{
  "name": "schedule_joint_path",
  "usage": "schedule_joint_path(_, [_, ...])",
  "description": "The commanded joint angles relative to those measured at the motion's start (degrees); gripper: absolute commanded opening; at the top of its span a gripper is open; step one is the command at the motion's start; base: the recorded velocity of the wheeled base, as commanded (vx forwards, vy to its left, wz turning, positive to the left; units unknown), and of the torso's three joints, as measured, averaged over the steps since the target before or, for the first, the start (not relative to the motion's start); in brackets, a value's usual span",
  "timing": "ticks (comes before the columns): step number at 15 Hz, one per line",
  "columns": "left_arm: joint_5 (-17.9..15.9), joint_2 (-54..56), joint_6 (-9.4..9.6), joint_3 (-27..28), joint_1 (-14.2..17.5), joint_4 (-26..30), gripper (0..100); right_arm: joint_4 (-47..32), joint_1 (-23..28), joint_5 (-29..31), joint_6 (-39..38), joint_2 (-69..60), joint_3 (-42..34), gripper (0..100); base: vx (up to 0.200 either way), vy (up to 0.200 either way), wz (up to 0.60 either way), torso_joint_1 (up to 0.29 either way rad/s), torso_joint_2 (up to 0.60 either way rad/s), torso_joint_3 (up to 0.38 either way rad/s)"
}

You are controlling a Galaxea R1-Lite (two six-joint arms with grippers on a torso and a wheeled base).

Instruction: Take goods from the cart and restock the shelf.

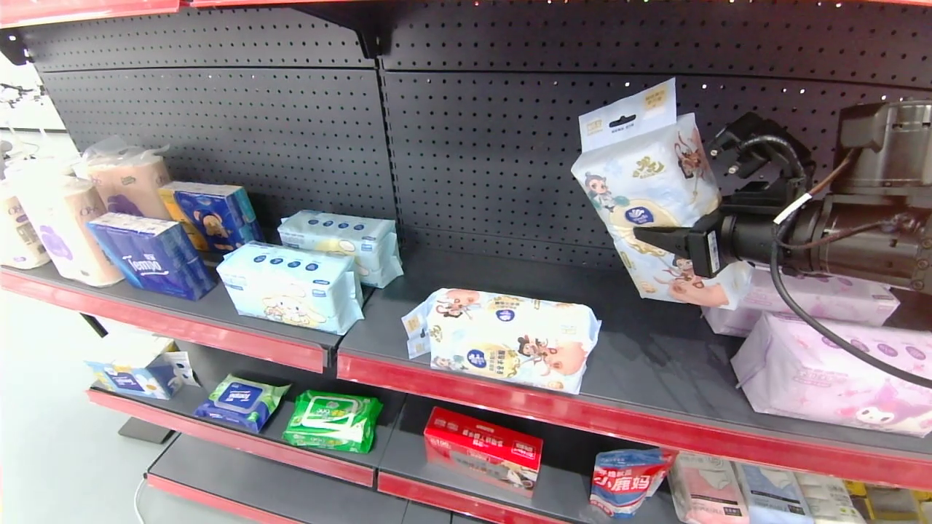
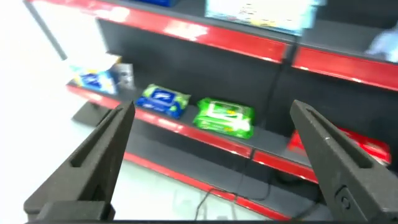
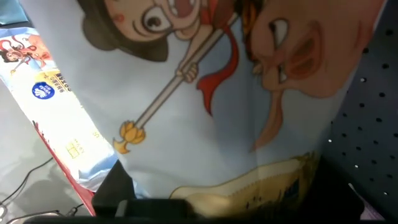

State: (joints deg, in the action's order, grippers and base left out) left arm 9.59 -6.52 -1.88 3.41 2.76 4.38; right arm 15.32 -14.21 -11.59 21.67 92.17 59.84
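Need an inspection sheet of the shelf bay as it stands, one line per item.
Surface: dark shelf with a red front edge, bare stretch right of the middle.
Job's things: cartoon-print tissue pack held upright above the shelf; matching pack lying flat at the front edge.
Clutter: pink packs at right, pale blue packs at left; green wipes and red box on the shelf below.
Pincers: right pincer shut on the cartoon-print tissue pack; left pincer open, empty, facing the lower shelves.
Cables: black cable looping under the right arm, across the pink packs.
Surroundings: black pegboard back wall.
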Motion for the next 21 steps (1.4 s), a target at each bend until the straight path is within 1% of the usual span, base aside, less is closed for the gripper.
schedule_joint_path(1, [0.5, 0.9, -1.37, -0.2, 3.8, -0.2, 100, 0.1, 0.1, 0.0, 0.0, 0.5, 0.0, 0, 0.000, 0.000, 0.00, 0.000, 0.00, 0.000])
schedule_joint_path(2, [0.9, 0.9, -3.48, -0.2, 3.8, -0.2, 100, 0.1, 0.2, 0.0, 0.0, 0.5, 0.1, 0, 0.000, 0.000, 0.00, 0.000, 0.00, 0.000])
schedule_joint_path(3, [-1.4, 0.9, -4.45, -0.4, 3.8, -0.8, 100, 0.1, 0.2, 0.0, 0.0, 0.6, 0.0, 0, 0.000, 0.000, 0.00, 0.000, 0.00, 0.000])
schedule_joint_path(4, [-6.1, 0.9, -4.36, -1.2, 3.8, -2.1, 100, 0.1, 0.2, 0.0, 0.0, 0.6, 0.1, 0, 0.000, 0.000, 0.00, 0.000, 0.00, 0.000])
schedule_joint_path(5, [-11.4, 0.9, -4.19, -2.4, 3.8, -3.9, 100, 0.1, 0.4, 0.0, 0.0, 0.6, 0.0, 0, 0.000, 0.000, 0.00, 0.000, 0.00, 0.000])
schedule_joint_path(6, [-11.5, 0.3, -4.54, -2.3, 2.4, -3.6, 100, 0.1, 0.6, 0.0, 0.0, 0.6, 0.0, 0, 0.000, 0.000, 0.00, 0.000, 0.00, 0.000])
schedule_joint_path(7, [-11.4, 0.4, -4.54, -2.3, -0.1, -3.6, 100, 0.1, 0.9, 0.0, 0.0, 0.6, 0.0, 0, 0.000, 0.000, 0.00, 0.000, 0.00, 0.000])
schedule_joint_path(8, [-11.4, 0.5, -4.36, -2.3, -1.3, -3.6, 100, 0.1, 1.1, 0.0, 0.0, 0.6, -0.1, 0, 0.000, 0.000, 0.00, 0.000, 0.00, 0.000])
schedule_joint_path(11, [-10.6, 2.0, -4.36, -2.3, -1.1, -3.6, 100, 0.1, 1.2, -0.1, 0.0, 0.9, 0.0, 0, 0.000, 0.000, 0.00, 0.000, 0.00, 0.000])
schedule_joint_path(12, [-9.1, 3.4, -4.54, -2.4, -1.2, -3.8, 100, 0.1, 1.2, -0.1, 0.1, 0.9, 0.2, 0, 0.000, 0.000, 0.00, 0.000, 0.00, 0.000])
schedule_joint_path(13, [-4.2, 3.5, -4.54, -2.6, -1.3, -4.3, 100, 0.1, 1.2, -0.1, 0.0, 1.0, 0.2, 0, 0.000, 0.000, 0.00, 0.000, 0.00, 0.000])
schedule_joint_path(14, [-0.9, 3.8, -4.80, -2.8, -1.4, -4.8, 100, 0.2, 1.2, -0.1, 0.0, 0.9, 0.2, 0, 0.000, 0.000, 0.00, 0.000, 0.00, 0.000])
schedule_joint_path(15, [-1.6, 4.9, -4.45, -2.8, -2.0, -4.9, 100, 0.2, 1.2, -0.1, 0.1, 0.9, 0.4, 0, 0.000, 0.000, 0.00, 0.000, 0.00, 0.000])
schedule_joint_path(16, [-2.5, 5.5, -3.31, -2.8, -2.0, -4.9, 100, 0.2, 1.2, -0.1, 0.1, 0.9, 0.7, 0, 0.000, 0.000, 0.00, 0.000, 0.00, 0.000])
schedule_joint_path(17, [-6.4, 6.5, -1.11, -3.2, -2.6, -4.8, 100, 0.2, 1.3, -0.1, 0.1, 0.9, 1.1, 0, 0.000, 0.000, 0.00, 0.000, 0.00, 0.000])
schedule_joint_path(18, [-12.2, 6.5, 1.79, -3.4, -2.7, -4.6, 100, 0.2, 1.3, -0.1, 0.1, 0.9, 1.1, 0, 0.000, 0.000, 0.00, 0.000, 0.00, 0.000])
schedule_joint_path(19, [-12.9, 6.5, 2.49, -3.4, -2.7, -4.4, 100, 0.2, 1.2, -0.1, 0.1, 0.8, 0.9, 0, 0.000, 0.000, 0.00, 0.000, 0.00, 0.000])
schedule_joint_path(20, [-12.5, 6.4, 1.61, -3.4, -2.7, -4.4, 100, 0.2, 1.2, -0.1, 0.1, 0.8, 1.1, 0, 0.000, 0.000, 0.00, 0.000, 0.00, 0.000])
schedule_joint_path(21, [-11.5, 6.5, -0.41, -3.4, -2.6, -4.6, 100, 0.2, 1.2, -0.1, 0.1, 0.6, 0.8, 0, 0.000, 0.000, 0.00, 0.000, 0.00, 0.000])
